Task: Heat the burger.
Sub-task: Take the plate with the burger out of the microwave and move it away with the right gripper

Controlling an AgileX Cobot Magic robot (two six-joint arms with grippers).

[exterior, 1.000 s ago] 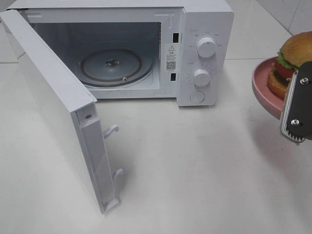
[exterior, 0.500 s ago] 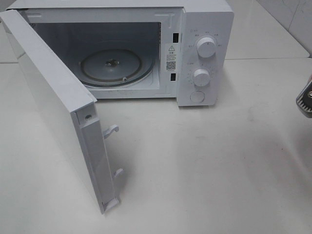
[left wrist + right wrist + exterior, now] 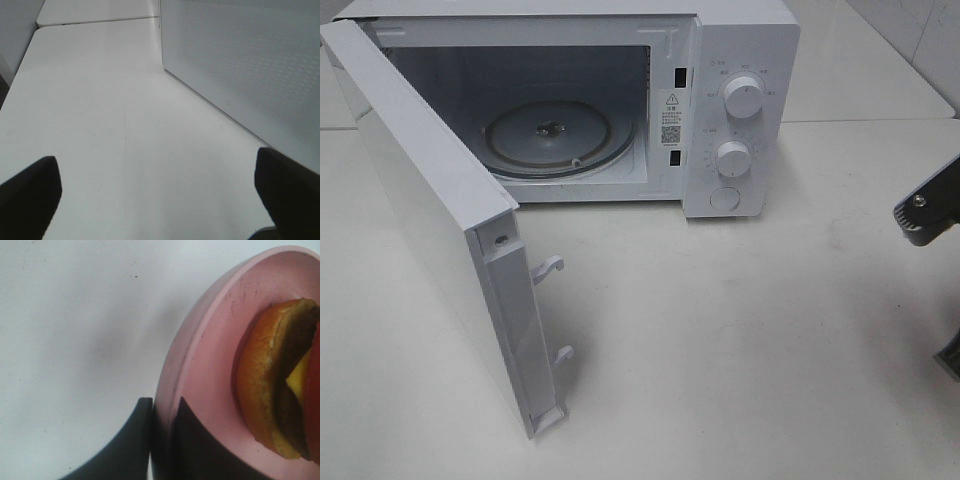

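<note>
A second ago the burger (image 3: 280,395) on its pink plate (image 3: 210,375) showed at the worktop's right edge in the high view, gripped by the right claw (image 3: 162,440). Both have since left that view; only dark arm parts (image 3: 930,205) show there, shifted from half a second ago.

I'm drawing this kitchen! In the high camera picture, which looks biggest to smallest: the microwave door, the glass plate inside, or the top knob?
1. Microwave door, though it swings nearer the camera.
2. Glass turntable.
3. Top knob.
</note>
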